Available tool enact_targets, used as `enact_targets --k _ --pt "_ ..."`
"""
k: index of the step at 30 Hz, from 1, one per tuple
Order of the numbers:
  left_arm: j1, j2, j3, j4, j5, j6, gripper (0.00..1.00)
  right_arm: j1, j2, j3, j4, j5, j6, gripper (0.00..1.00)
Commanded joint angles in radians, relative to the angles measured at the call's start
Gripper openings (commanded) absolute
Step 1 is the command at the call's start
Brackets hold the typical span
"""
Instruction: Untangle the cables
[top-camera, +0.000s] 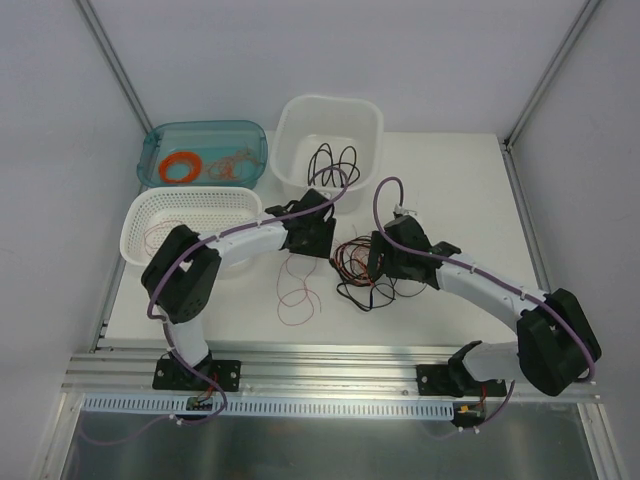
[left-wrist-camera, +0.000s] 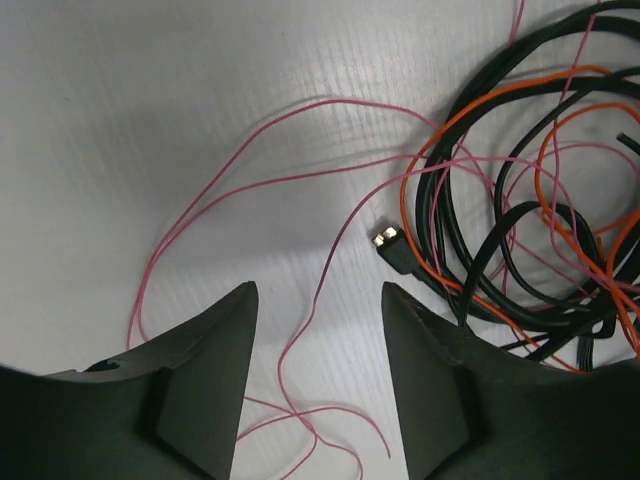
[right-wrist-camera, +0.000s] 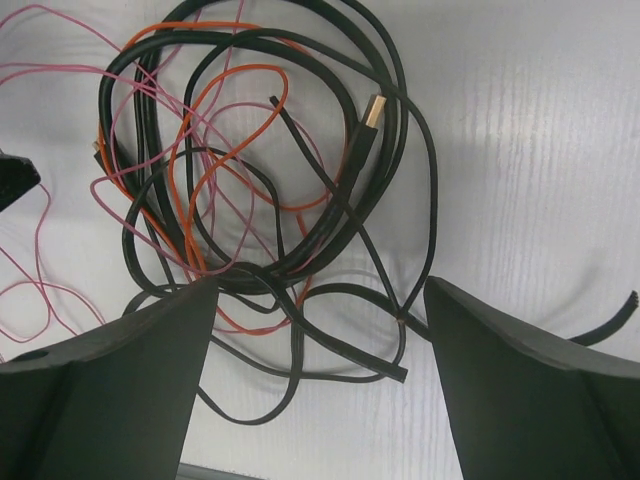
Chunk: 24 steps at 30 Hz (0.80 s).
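Black, orange and pink cables are lying in a loose heap at the centre of the worktop, with a pink strand trailing out toward eight o'clock. The left gripper is straddling that strand, its fingers partly apart and gripping nothing. The right gripper is hovering over the heap, fingers spread wide and empty. The robot appears to be choosing a strand; the next move probably calls for pinching the pink one and drawing it clear. Its path under the black loops is hard to trace.
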Motion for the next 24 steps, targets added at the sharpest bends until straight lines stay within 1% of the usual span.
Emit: enact_targets --k 1,2,4,5,7,8,9,13,14,16,17,19,20,22,23,24 --pt "-0.006 0.05 0.067 0.001 -0.062 0.039 0.52 -0.01 0.009 -0.018 0.085 -0.02 0.05 0.88" --pt "-0.006 0.075 0.074 0.002 -0.063 0.042 0.46 -0.012 0.01 -0.023 0.092 -0.021 0.055 0.89" --pt "-0.006 0.096 0.088 0.004 -0.054 0.04 0.38 -0.012 0.029 -0.023 0.111 -0.034 0.062 0.89" --pt "-0.006 0.111 0.088 0.002 -0.051 0.039 0.31 -0.012 0.038 -0.018 0.115 -0.035 0.065 0.88" --pt "-0.006 0.121 0.088 0.004 -0.054 0.034 0.2 -0.012 0.053 -0.015 0.131 -0.043 0.071 0.88" --pt "-0.006 0.119 0.085 0.005 -0.058 0.033 0.07 -0.013 0.073 -0.012 0.134 -0.044 0.072 0.88" --pt "-0.006 0.113 0.081 0.004 -0.063 0.033 0.01 -0.013 0.084 -0.009 0.138 -0.045 0.073 0.89" --pt "-0.006 0.029 0.053 0.002 -0.088 0.054 0.0 -0.015 0.136 0.003 0.128 -0.031 0.071 0.88" --pt "-0.006 -0.029 0.047 -0.001 -0.1 0.062 0.0 -0.019 0.154 0.003 0.126 -0.029 0.075 0.88" --pt "-0.006 -0.097 0.032 -0.01 -0.115 0.076 0.0 -0.026 0.17 0.002 0.111 -0.023 0.084 0.85" --pt "-0.004 -0.167 0.031 -0.016 -0.132 0.08 0.0 -0.035 0.179 0.002 0.105 -0.022 0.091 0.84" --pt "-0.004 -0.233 0.042 -0.048 -0.15 0.102 0.0 -0.047 0.196 0.002 0.086 -0.012 0.098 0.8" --pt "-0.001 -0.294 0.053 -0.062 -0.161 0.109 0.0 -0.052 0.199 0.002 0.077 -0.009 0.105 0.78" --pt "0.002 -0.374 0.091 -0.099 -0.169 0.141 0.0 -0.07 0.203 -0.001 0.048 0.001 0.116 0.71" --pt "0.003 -0.399 0.107 -0.11 -0.18 0.152 0.0 -0.076 0.202 -0.003 0.04 0.006 0.122 0.64" --pt "0.008 -0.42 0.14 -0.123 -0.184 0.161 0.0 -0.084 0.2 -0.003 0.021 0.014 0.124 0.61"
